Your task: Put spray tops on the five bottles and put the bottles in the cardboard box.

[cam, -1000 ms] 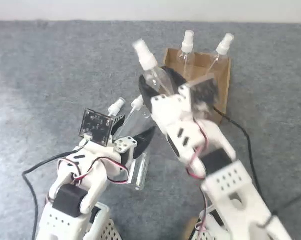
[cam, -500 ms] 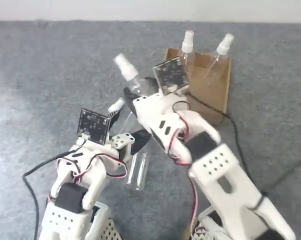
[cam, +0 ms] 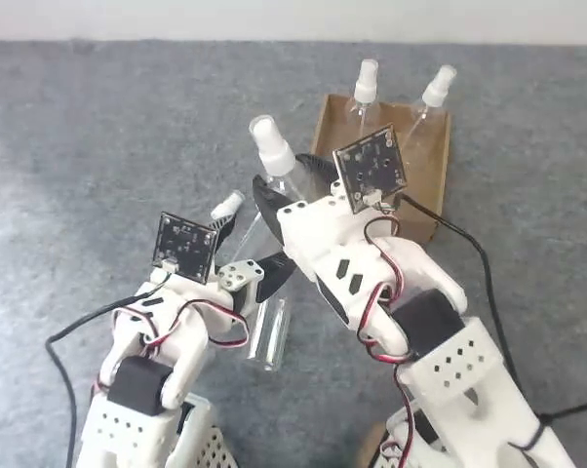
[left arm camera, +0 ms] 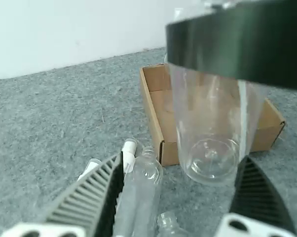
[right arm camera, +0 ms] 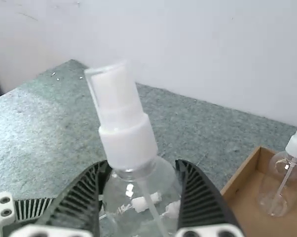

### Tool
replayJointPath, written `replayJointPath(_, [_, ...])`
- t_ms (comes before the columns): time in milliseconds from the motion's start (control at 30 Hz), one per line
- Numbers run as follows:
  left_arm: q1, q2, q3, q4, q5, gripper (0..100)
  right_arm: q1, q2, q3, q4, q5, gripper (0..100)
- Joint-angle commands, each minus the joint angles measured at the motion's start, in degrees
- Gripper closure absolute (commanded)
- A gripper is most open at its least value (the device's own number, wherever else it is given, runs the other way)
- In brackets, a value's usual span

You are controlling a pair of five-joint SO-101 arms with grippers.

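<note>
We see the right gripper (right arm camera: 141, 195) clamped around a clear, round plastic bottle with a white spray top (right arm camera: 131, 148), just beside the brown cardboard box (cam: 434, 190). The left gripper (left arm camera: 182, 165) gapes wide, its ribbed black fingers gripping nothing, over a fuzzy grey mat (cam: 98, 146).

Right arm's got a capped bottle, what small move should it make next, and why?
Probably carry the bottle sideways over the cardboard box. The right gripper holds it, spray top on, beside the box and not yet above it.
</note>
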Motion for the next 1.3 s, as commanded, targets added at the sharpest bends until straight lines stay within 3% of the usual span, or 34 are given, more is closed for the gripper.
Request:
replayJointPath(0, [-0.44, -0.7, -0.13, -1.49, -0.35, 67, 3.38, -0.75, -0.26, -3.12, -0.35, 99.2])
replayJointPath(233, [-2.81, -0.7, 0.57, -2.02, -0.18, 70, 14.64, 10.77, 0.0, -22.64, -0.79, 99.2])
replayJointPath(533, [-9.32, -0.7, 3.65, -9.05, 2.73, 97, 20.35, 32.4, 5.45, -54.73, -0.79, 99.2])
replayJointPath(667, [-8.79, -0.7, 3.65, -8.88, 3.08, 99, 21.58, 39.96, 6.33, -65.36, -0.79, 99.2])
replayJointPath(1267, [-8.79, -0.7, 3.65, -8.88, 3.25, 98, 21.05, 57.8, 6.07, -75.82, -0.7, 99.2])
